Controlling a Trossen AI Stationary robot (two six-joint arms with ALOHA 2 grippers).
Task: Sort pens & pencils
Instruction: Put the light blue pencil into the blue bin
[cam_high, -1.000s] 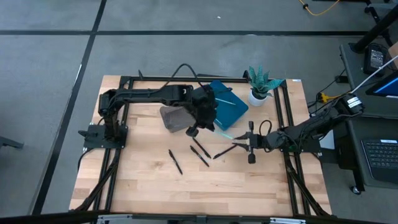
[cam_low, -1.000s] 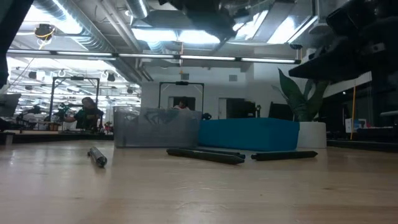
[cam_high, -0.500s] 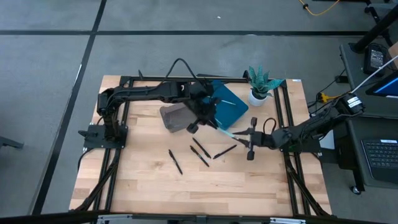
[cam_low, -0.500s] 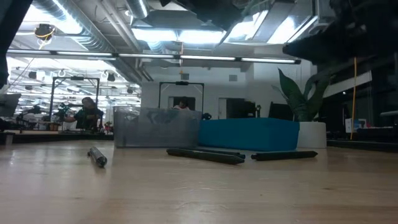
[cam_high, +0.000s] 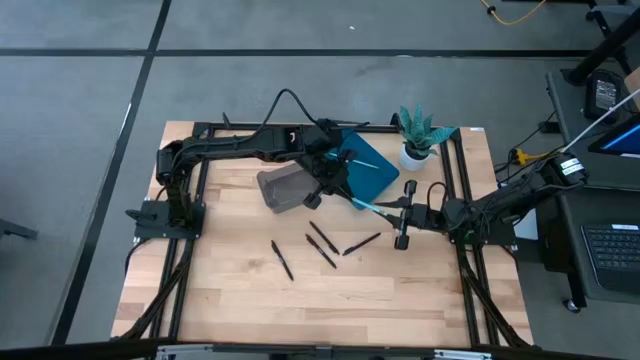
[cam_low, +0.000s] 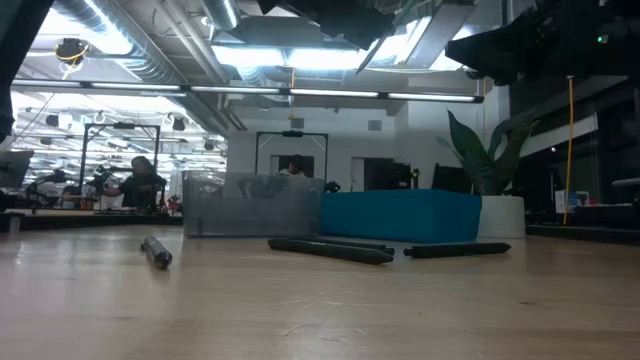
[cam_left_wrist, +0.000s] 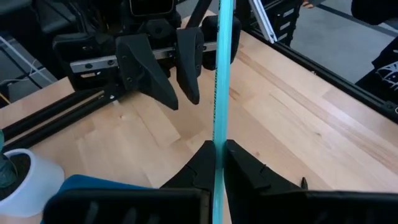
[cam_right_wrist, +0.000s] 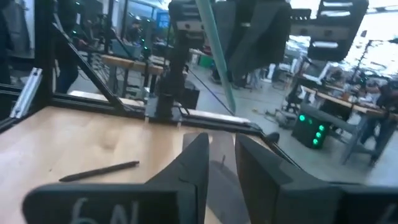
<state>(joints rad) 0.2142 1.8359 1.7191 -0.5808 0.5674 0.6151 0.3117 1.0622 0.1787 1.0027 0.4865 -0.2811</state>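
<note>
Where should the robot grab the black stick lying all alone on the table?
Around its middle, coming straight down from above. The lone black stick lies flat on the table with bare wood around it, so fingers can close across its thin width. The left gripper is shut on a light blue stick; the open right gripper looks freer.

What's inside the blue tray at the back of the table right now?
One light blue stick lies inside the blue tray. The left gripper, shut on another light blue stick, hangs over the tray's near corner and hides whatever lies beneath it.
</note>
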